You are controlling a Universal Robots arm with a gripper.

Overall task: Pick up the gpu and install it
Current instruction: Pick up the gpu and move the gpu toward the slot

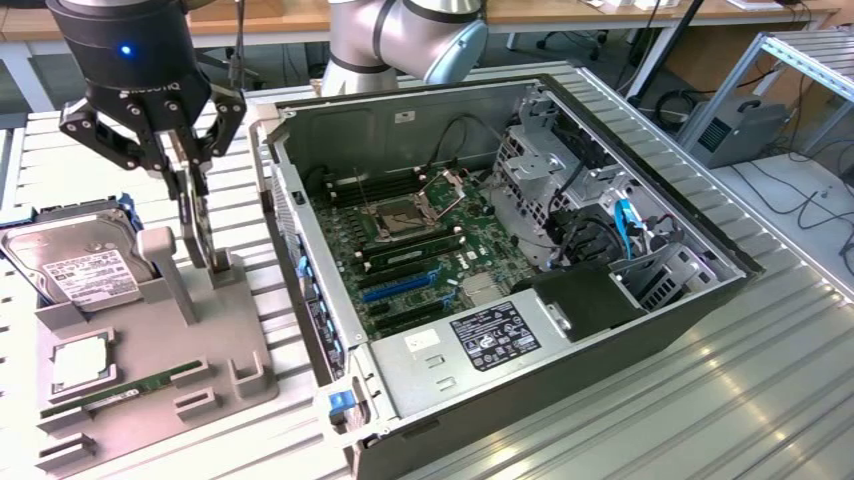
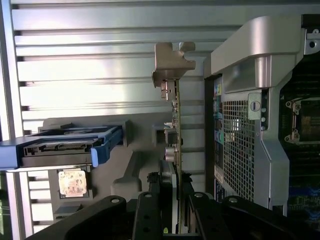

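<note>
A robotics lab: ribbed aluminium bench (image 1: pixel 747 400), open computer case (image 1: pixel 400 115), wooden desks (image 1: pixel 267 12) and trailing cables (image 1: pixel 805 205) behind.

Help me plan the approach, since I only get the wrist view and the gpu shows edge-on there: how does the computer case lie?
Observer: The computer case lies on its side, open, with the motherboard facing up.
Operator: Are its expansion slots occupied?
Observer: The blue slots look empty.
Operator: Where is the gpu's lower end?
Observer: The gripper clamps the gpu upright. Its lower end meets a slotted post of the grey fixture tray. I cannot tell whether it is seated or lifted.
</note>
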